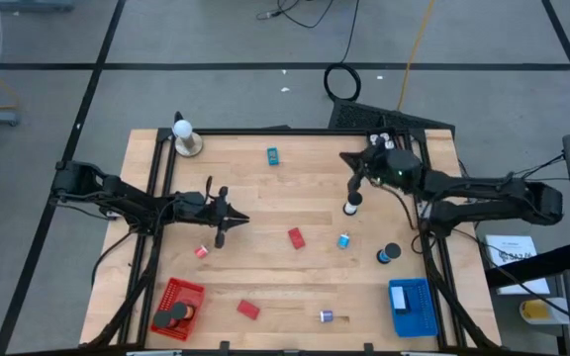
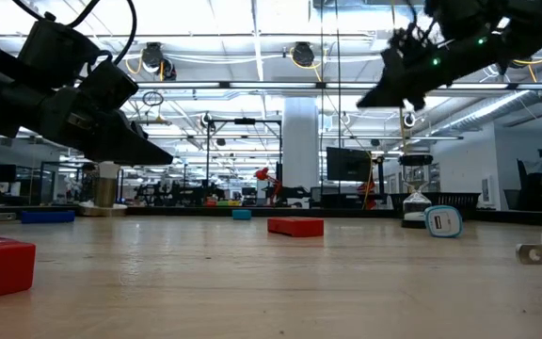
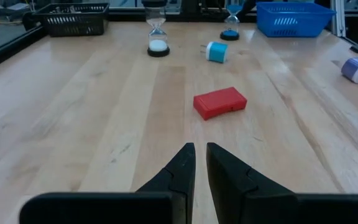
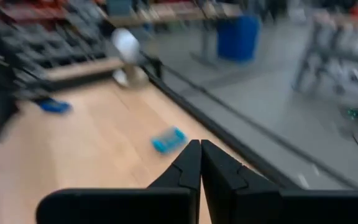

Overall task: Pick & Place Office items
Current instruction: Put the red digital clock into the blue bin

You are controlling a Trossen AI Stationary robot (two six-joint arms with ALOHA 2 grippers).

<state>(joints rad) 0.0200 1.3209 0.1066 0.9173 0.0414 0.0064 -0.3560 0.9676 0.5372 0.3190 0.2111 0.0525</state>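
My right hand [image 1: 347,159] is pressed together on nothing, up over the far right part of the tabletop [image 1: 295,198], pointing toward the far edge and the teal piece [image 1: 272,154] lying there; just beside me stands a small hourglass with a black base [image 1: 351,206], upright, not in my grip. My left hand [image 1: 234,221] is nearly pressed together too, empty, hovering over the left-middle, aimed at the red block [image 1: 295,237] in the centre. Around us the rest is scattered: a blue and white piece [image 1: 343,240], a blue hourglass with black ends [image 1: 388,254], a purple bit [image 1: 327,316], another red block [image 1: 248,310], a small red piece [image 1: 202,251]. The red basket [image 1: 176,308] already holds a dark item; the blue basket [image 1: 411,306] sits front right. I judge this is between picks: next I must spread my fingers, drop onto one piece, pinch, carry it to a basket
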